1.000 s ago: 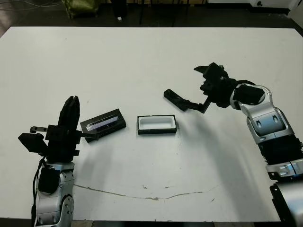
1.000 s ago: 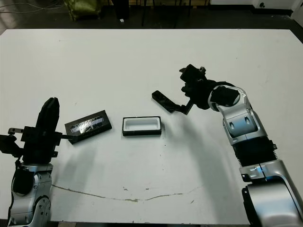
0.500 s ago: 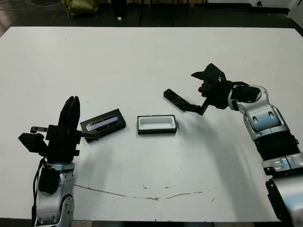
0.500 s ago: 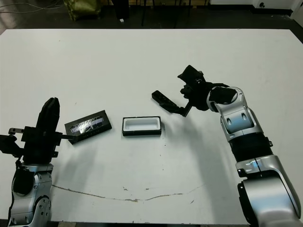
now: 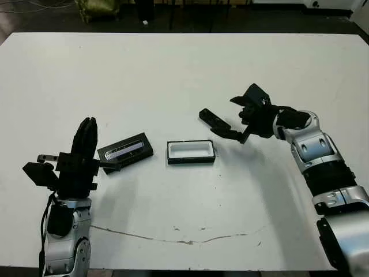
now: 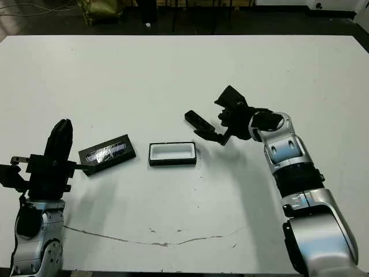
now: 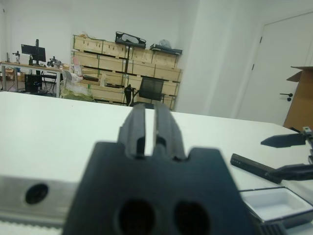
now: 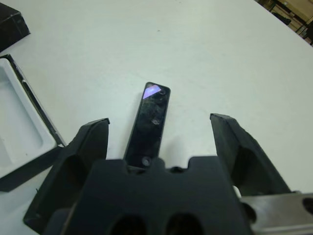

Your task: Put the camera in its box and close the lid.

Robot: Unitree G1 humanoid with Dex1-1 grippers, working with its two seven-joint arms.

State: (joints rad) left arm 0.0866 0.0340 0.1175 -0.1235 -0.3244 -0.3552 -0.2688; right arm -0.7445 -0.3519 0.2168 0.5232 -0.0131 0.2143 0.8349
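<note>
The camera (image 5: 213, 120), a slim black bar with a bluish glint (image 8: 152, 91), lies flat on the white table right of centre. My right gripper (image 5: 235, 119) is open, one finger on each side of the camera's near end (image 8: 145, 156), touching nothing that I can make out. The box (image 5: 191, 152), white inside, sits open just left of the camera. Further left lies the lid (image 5: 125, 149) with its silvery strip. My left gripper (image 5: 87, 128) points forward above the table beside the lid, fingers (image 7: 134, 128) together and holding nothing.
A thin dark crack (image 5: 190, 241) runs along the table near its front edge. Dark floor and furniture legs (image 5: 173, 14) lie beyond the far edge. Shelves and a chair (image 7: 149, 90) show past the table in the left wrist view.
My right gripper has come down toward the table, so its open fingers now straddle the camera's end. The camera, box, lid and left arm have not moved.
</note>
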